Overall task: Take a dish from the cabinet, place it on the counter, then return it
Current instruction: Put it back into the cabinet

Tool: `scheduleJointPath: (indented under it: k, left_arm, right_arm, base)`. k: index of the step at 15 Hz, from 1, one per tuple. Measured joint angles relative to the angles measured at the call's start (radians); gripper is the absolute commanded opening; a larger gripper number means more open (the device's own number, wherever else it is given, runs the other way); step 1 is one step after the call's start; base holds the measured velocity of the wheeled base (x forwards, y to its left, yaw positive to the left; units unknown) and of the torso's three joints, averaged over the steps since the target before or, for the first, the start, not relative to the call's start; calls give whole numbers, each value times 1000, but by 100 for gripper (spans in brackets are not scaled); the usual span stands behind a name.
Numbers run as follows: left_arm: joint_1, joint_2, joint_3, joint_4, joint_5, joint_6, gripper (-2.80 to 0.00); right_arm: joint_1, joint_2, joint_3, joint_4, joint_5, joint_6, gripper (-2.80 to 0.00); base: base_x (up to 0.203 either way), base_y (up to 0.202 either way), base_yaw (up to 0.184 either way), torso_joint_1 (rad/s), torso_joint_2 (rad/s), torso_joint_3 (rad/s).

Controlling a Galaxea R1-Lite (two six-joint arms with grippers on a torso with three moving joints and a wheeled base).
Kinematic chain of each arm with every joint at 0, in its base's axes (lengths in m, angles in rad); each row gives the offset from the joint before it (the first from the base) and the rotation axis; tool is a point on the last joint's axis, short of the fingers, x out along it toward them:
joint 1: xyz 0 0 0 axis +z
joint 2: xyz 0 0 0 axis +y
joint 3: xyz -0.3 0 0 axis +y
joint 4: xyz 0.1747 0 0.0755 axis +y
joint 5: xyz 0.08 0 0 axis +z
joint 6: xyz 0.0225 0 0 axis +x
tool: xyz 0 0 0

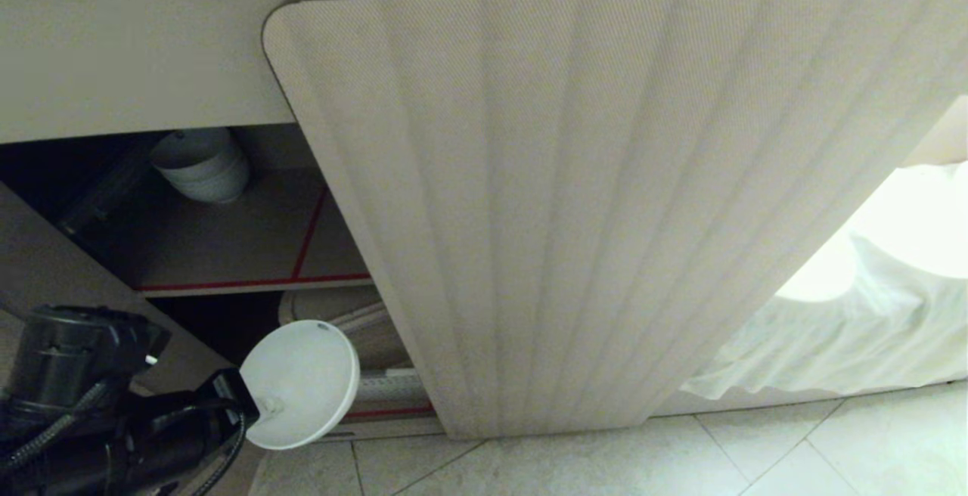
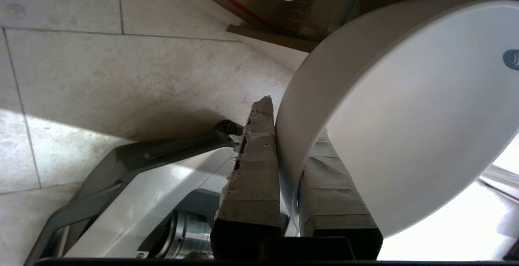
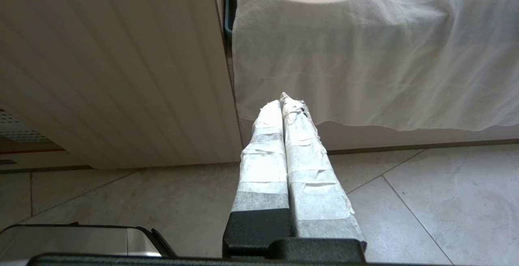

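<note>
Gripping the dish [image 1: 302,382] by its rim in our left claw [image 1: 253,405] just outside the open cabinet [image 1: 249,246], we are judging the table step still ahead, while our right claw [image 3: 286,106] is hanging pressed together.

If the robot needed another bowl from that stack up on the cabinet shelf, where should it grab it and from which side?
Probably the rim of the top bowl in the stack, reached from the open front of the cabinet. The bowls nest, so only the top rim stands free, and the ribbed door blocks the right. The left gripper already pinches the dish by its rim.
</note>
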Motion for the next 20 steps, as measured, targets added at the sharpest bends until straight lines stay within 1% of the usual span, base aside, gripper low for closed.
scheduleJointPath:
  k: [4,9,12,15,16,19,20]
  left_arm:
    - [31,45,-38,25,-6,0,-280]
    - [38,95,-126,135,-20,0,-280]
    - [43,130,-174,145,-25,-2,-280]
    - [68,160,-206,145,-27,-5,-280]
    - [75,165,-211,142,-27,-13,-280]
    - [87,182,-232,144,-24,-83,-280]
    - [89,187,-241,143,-24,-96,-280]
  right_arm:
    - [0,0,0,0,0,0,-280]
    - [0,0,0,0,0,0,-280]
    - [0,0,0,0,0,0,-280]
    - [0,0,0,-1,0,0,-280]
    - [0,0,0,0,0,0,-280]
    - [0,0,0,0,0,0,-280]
    - [1,0,0,0,0,0,-280]
  base:
    - [0,0,0,0,0,0]
    - [0,0,0,0,0,0]
    - [0,0,0,0,0,0]
    - [0,0,0,0,0,0]
    - [0,0,0,0,0,0]
    - [0,0,0,0,0,0]
    - [0,0,0,0,0,0]
